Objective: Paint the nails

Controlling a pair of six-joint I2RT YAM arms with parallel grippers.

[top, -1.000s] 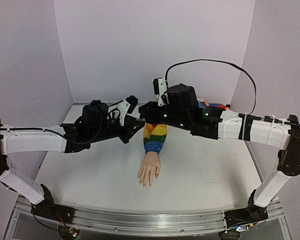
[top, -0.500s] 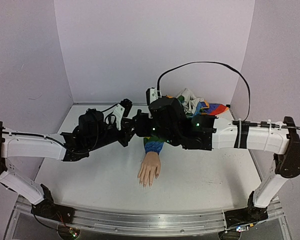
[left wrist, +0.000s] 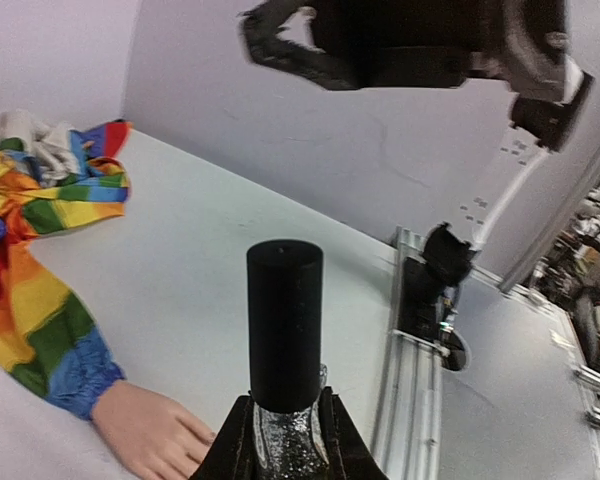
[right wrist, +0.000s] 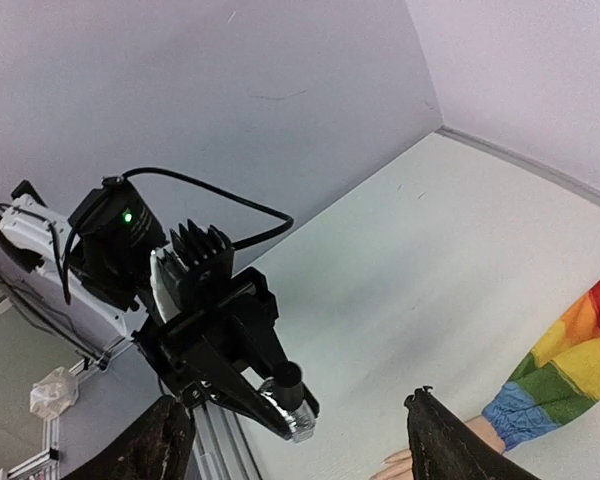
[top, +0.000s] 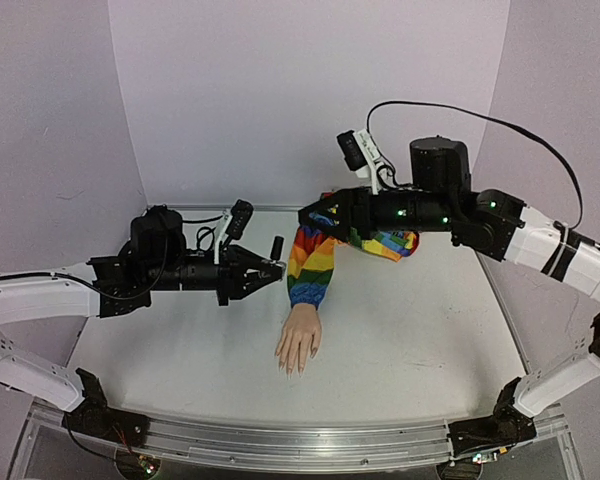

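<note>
A pale mannequin hand (top: 300,340) lies palm down mid-table, with a rainbow-striped sleeve (top: 312,265) running back from it. Its nails (top: 293,367) are too small to make out. My left gripper (top: 270,268) hovers left of the sleeve, shut on the glittery glass body of a small bottle (left wrist: 285,435). The bottle's black cap (left wrist: 284,320) is on and stands upright. My right gripper (top: 315,216) hangs above the sleeve's upper part, open and empty. Its dark fingers (right wrist: 450,445) frame the bottle (right wrist: 295,400) and the hand's fingertips (right wrist: 395,462) from above.
The sleeve's bunched rainbow cloth (top: 392,242) lies at the back under the right arm. Lilac walls close the back and both sides. An aluminium rail (top: 280,440) runs along the near edge.
The two grippers were together at the bottle. The right gripper has opened and pulled back up and to the right. The left arm has drawn back left and lower, with the capped bottle in it.
</note>
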